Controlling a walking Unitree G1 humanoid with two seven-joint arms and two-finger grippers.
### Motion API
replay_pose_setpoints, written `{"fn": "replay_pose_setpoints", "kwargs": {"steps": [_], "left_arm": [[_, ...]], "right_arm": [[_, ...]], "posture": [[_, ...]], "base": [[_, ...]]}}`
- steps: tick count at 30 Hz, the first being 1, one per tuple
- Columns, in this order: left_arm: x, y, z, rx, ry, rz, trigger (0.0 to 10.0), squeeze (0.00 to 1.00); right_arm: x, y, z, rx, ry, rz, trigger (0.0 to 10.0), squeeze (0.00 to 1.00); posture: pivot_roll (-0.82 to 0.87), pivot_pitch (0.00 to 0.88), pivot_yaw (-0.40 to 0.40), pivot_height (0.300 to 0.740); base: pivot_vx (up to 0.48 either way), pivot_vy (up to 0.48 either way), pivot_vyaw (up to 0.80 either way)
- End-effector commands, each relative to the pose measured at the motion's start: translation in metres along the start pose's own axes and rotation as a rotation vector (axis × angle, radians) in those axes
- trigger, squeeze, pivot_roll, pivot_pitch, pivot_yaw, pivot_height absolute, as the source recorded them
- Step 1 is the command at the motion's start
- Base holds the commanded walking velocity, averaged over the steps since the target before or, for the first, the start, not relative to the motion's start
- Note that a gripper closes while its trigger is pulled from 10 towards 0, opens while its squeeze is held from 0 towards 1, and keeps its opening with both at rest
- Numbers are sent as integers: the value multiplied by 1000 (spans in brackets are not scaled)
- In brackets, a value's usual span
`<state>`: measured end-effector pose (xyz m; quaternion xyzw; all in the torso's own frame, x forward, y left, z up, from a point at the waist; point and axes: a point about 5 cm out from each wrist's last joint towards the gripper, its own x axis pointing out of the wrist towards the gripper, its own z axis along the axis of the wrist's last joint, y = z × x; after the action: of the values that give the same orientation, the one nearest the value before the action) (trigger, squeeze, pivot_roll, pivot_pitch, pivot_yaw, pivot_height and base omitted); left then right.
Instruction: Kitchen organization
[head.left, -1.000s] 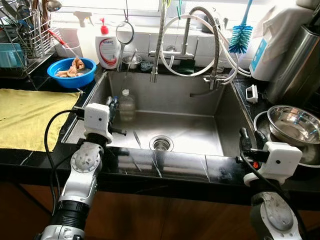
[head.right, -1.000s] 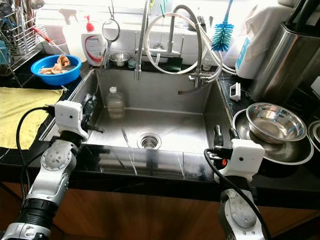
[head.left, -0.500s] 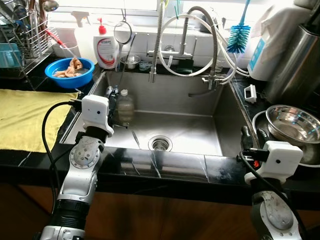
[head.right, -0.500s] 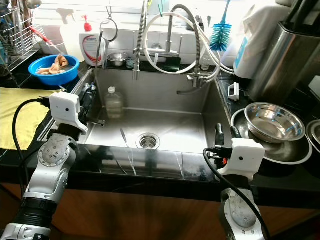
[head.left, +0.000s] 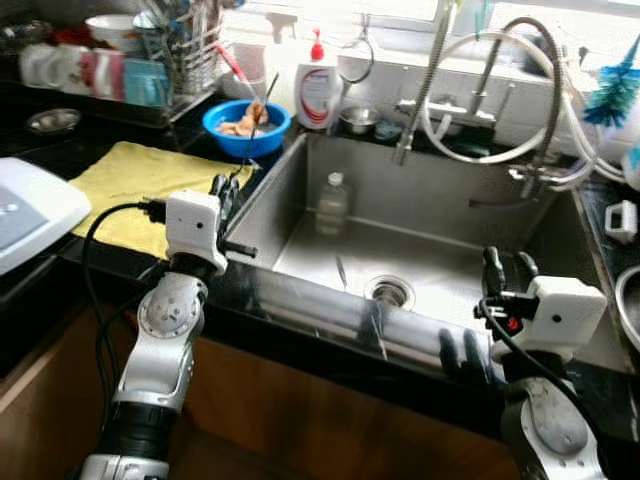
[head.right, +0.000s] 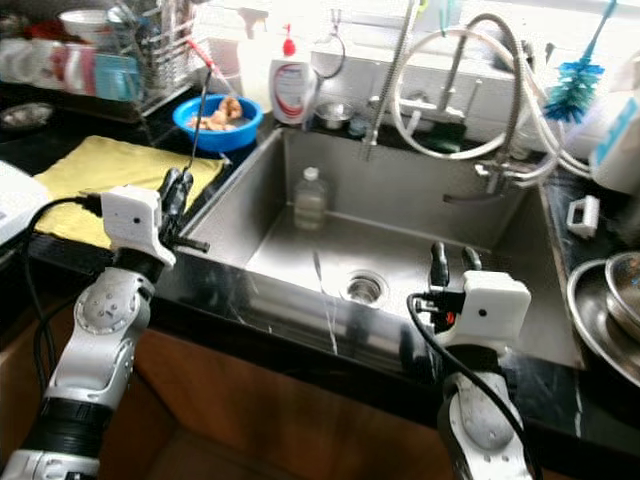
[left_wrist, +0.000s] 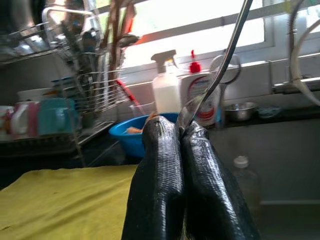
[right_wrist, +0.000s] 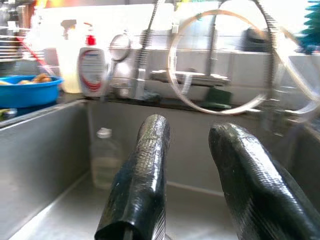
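I see a thin metal utensil (left_wrist: 227, 60) pinched between the two black fingers (left_wrist: 160, 185) of my left pincer (head.left: 224, 190). The fingers are pressed together on its lower end, and the long handle goes up and tilts away from the pincer, toward the blue bowl (head.left: 245, 125). I cannot tell what kind of utensil it is, because the end inside the fingers is hidden. The left pincer is above the left edge of the sink (head.left: 300, 200), just beside the yellow cloth (head.left: 130, 180) that lies on the dark tabletop (head.left: 40, 160).

The blue bowl stands behind the cloth, near the back left corner of the sink, and it has some pale food pieces inside. Next to it there is a white soap bottle (head.left: 317, 90) with a red pump, and to the left a wire rack (head.left: 185, 50) with cutlery and cups. In the sink a clear plastic bottle (head.left: 331, 203) stands upright near the back wall, and the round drain (head.left: 389, 291) is in the middle of the floor. A coiled faucet hose (head.left: 500, 90) hangs over the back of the sink.

My right pincer (head.left: 506, 268) is over the front right part of the sink, its fingers (right_wrist: 142, 170) spread apart and holding nothing. A blue bottle brush (head.right: 574, 75) hangs at the far right.
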<state>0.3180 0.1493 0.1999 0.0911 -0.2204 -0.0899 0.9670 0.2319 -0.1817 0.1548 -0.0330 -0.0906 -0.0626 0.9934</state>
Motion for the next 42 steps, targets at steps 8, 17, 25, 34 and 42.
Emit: {"fn": "replay_pose_setpoints", "kwargs": {"steps": [8, 17, 25, 34, 42], "left_arm": [[0, 0, 5, 20, -11, 0, 10000, 0], [-1, -1, 5, 24, -11, -1, 10000, 0], [-2, 0, 5, 54, -16, 23, 10000, 0], [-4, 6, 2, 80, 0, 66, 10000, 0], [-6, 10, 0, 99, 8, 101, 10000, 0]], "right_arm": [[3, -1, 1, 0, -8, 2, 10000, 0], [3, 0, 2, 2, -12, 6, 10000, 0], [5, -1, 4, 3, -24, 15, 10000, 0], [6, -1, 6, 12, -32, 27, 10000, 0], [7, 0, 7, 17, -37, 51, 10000, 0]], "posture": [[34, 0, -35, 719], [32, 0, -35, 719], [35, 0, -38, 719], [37, 0, -41, 719], [39, 0, -48, 719]], "base": [[0, 0, 800], [0, 0, 800], [0, 0, 800], [0, 0, 800], [0, 0, 800]]}}
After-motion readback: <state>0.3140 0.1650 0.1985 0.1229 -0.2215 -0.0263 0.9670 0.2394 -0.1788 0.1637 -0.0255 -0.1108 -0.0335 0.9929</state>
